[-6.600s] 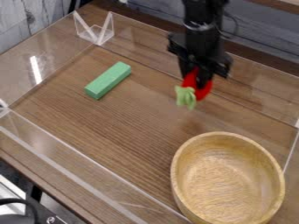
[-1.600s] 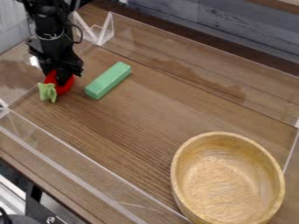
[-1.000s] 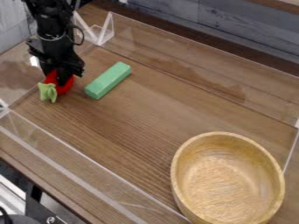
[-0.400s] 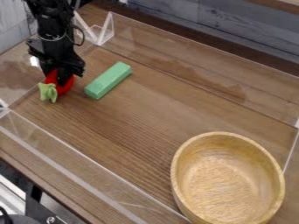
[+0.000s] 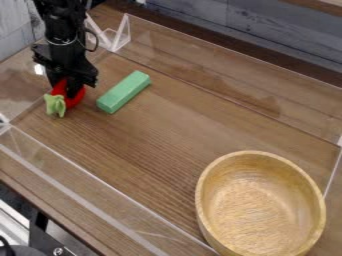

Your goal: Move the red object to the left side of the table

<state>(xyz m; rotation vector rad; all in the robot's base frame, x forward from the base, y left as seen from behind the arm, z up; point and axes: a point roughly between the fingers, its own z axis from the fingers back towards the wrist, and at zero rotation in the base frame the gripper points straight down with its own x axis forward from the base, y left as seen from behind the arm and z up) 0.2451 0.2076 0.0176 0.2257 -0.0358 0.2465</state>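
The red object (image 5: pixel 71 96), a small red toy fruit with a light green leafy end (image 5: pixel 55 104), rests low at the left side of the table (image 5: pixel 174 130). My black gripper (image 5: pixel 70 90) points down over it, its fingers closed around the red body, so only the lower red part and the green end show. The fruit sits at or just above the wood surface; I cannot tell if it touches.
A green rectangular block (image 5: pixel 123 91) lies just right of the gripper. A wooden bowl (image 5: pixel 261 209) stands at the front right. Low clear acrylic walls (image 5: pixel 80 190) border the tabletop, with a clear corner piece (image 5: pixel 110 34) at the back left.
Since the oldest frame the gripper carried the red fruit from the table's middle to the left side. Over the last second nothing has visibly moved.
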